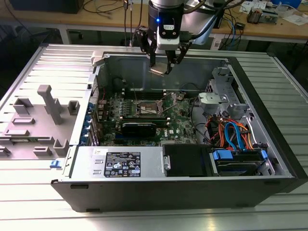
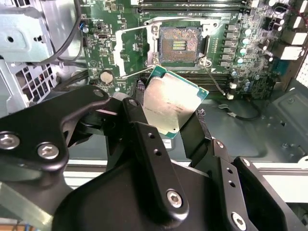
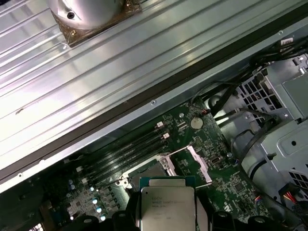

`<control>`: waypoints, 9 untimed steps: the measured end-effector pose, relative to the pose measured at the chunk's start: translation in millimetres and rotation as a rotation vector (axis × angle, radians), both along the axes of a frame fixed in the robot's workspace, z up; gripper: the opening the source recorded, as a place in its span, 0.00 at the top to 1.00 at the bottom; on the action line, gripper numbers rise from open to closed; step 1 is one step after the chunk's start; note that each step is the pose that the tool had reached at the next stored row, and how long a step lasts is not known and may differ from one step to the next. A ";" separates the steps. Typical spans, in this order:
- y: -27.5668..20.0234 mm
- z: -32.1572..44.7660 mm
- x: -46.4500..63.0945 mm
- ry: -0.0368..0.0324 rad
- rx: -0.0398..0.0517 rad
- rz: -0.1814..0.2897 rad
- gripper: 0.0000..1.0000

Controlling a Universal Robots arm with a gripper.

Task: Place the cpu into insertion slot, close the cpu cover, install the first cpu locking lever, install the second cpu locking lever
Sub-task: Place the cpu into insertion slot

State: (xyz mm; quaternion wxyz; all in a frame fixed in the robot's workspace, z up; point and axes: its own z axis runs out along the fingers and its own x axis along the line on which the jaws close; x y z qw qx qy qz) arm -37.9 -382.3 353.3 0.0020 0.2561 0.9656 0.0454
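Second wrist view | hand (image 2: 169, 121) grips one cpu (image 2: 172, 98) | one insertion slot (image 2: 179, 44) uncovered

wrist (image 1: 166, 8): dark cylinder, small blue light (image 1: 158, 20) at 7 o'clock | mount: white block (image 1: 168, 38) with black window | cables (image 1: 140, 39): black loop at block's 3 o'clock | gripper (image 1: 162, 66): matte black linkage bars, silver screw heads (image 2: 174, 198), small paired holes along fingers (image 2: 153, 144)

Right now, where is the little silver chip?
In the exterior view the cpu hangs top centre, held in the end effector above the open case, apart from the insertion slot.
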 end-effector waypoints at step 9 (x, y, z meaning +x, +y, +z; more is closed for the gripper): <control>0.0 -0.4 0.0 -0.0001 0.0000 -0.051 0.45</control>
